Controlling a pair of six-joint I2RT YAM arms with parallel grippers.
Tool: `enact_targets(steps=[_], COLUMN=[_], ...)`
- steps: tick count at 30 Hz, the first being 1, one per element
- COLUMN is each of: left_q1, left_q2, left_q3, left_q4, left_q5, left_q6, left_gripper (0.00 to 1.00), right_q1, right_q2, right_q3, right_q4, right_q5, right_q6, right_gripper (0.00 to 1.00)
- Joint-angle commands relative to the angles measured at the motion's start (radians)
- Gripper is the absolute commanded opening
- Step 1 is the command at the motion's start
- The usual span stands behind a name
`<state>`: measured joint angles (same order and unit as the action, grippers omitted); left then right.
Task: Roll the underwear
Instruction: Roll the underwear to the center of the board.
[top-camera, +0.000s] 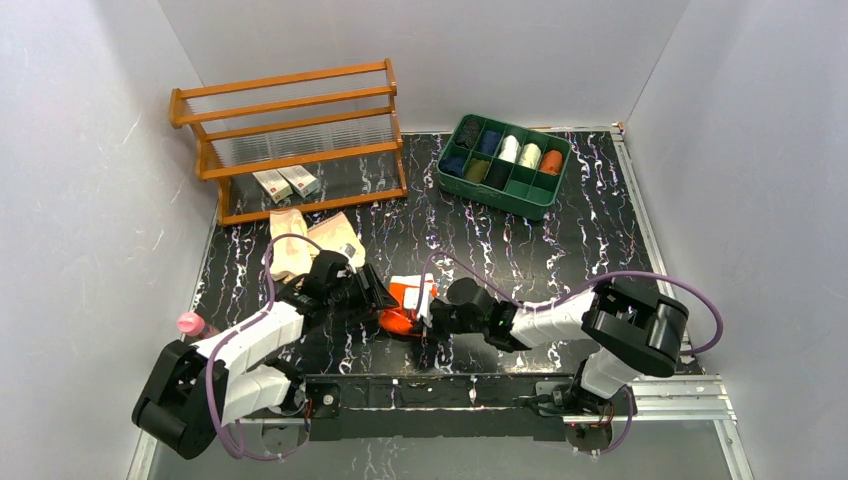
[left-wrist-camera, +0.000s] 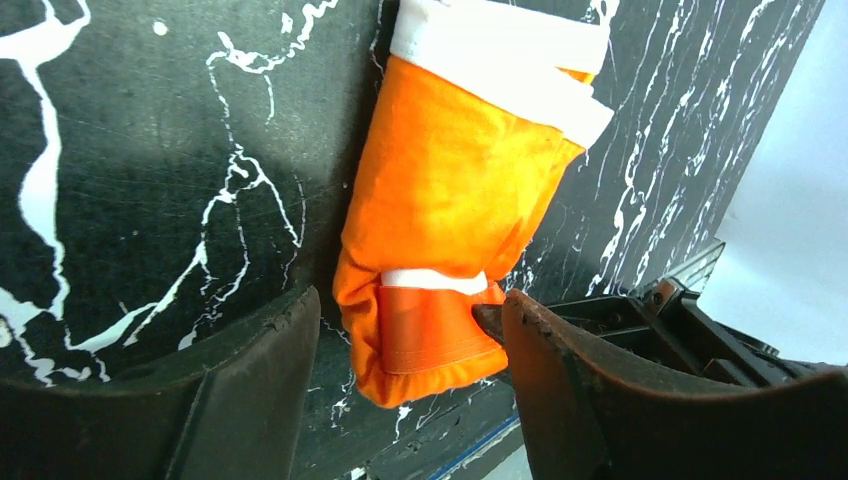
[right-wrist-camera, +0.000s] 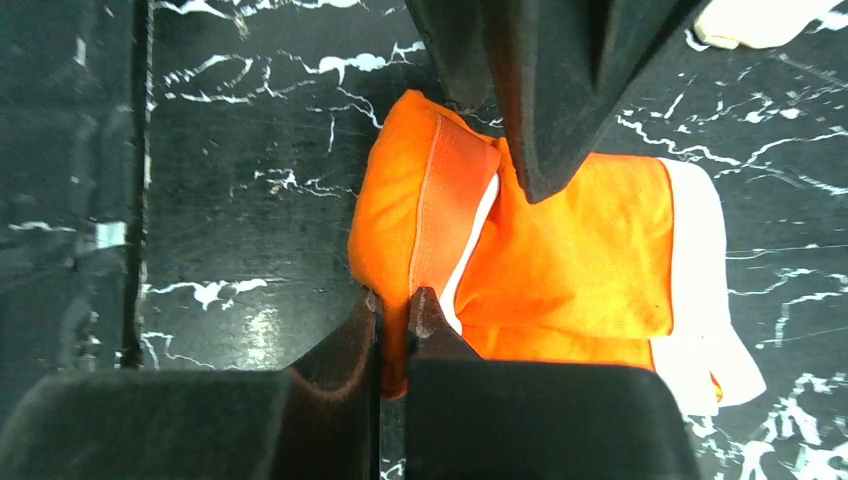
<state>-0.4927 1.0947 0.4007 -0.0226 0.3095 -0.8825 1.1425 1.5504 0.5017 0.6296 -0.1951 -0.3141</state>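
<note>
The bright orange underwear (top-camera: 405, 303) with white trim lies folded on the black marbled table between my two grippers. In the left wrist view it (left-wrist-camera: 450, 190) has its near end folded over, and my left gripper (left-wrist-camera: 405, 310) is open with that folded end between its jaws. My right gripper (right-wrist-camera: 395, 300) is shut on the folded edge of the orange underwear (right-wrist-camera: 570, 240). Seen from the top, the left gripper (top-camera: 372, 290) and the right gripper (top-camera: 432, 315) face each other across it. The tan underwear (top-camera: 305, 245) lies flat behind the left arm.
A wooden rack (top-camera: 290, 130) stands at the back left with two small white boxes (top-camera: 285, 183) under it. A green tray (top-camera: 503, 165) with several rolls sits at the back right. A pink-capped bottle (top-camera: 190, 323) is at the near left. A metal rail (top-camera: 500, 395) runs along the front.
</note>
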Motion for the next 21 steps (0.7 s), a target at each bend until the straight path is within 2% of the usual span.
enact_targets(steps=[1,5,9,16,21], left_q1=[0.005,0.005,0.005,0.006,0.008], left_q2=[-0.027,-0.044,-0.071,-0.249,-0.317], left_q3=[-0.009,-0.019,-0.023,-0.032,-0.071], left_q4=[-0.077,-0.083,-0.073,-0.092,-0.017], left_q5=[-0.057,-0.077,-0.096,-0.203,-0.151], left_q6=[0.021,0.021,0.016,0.014,0.036], left_gripper=[0.63,0.55,0.55,0.73,0.78], right_q1=[-0.07,-0.129,-0.198,-0.321,-0.386], right_q2=[0.032,0.078,0.133,0.215,0.297], right_q3=[0.051,0.086,0.126,0.126,0.141], right_q4=[-0.062,-0.065,-0.087,-0.048,-0.021], right_q5=[-0.201,-0.287,-0.38,-0.532,-0.598], right_q6=[0.232,0.381,0.523,0.774,0.923], right_gripper=[0.01,0.01,0.01,0.01,0.01])
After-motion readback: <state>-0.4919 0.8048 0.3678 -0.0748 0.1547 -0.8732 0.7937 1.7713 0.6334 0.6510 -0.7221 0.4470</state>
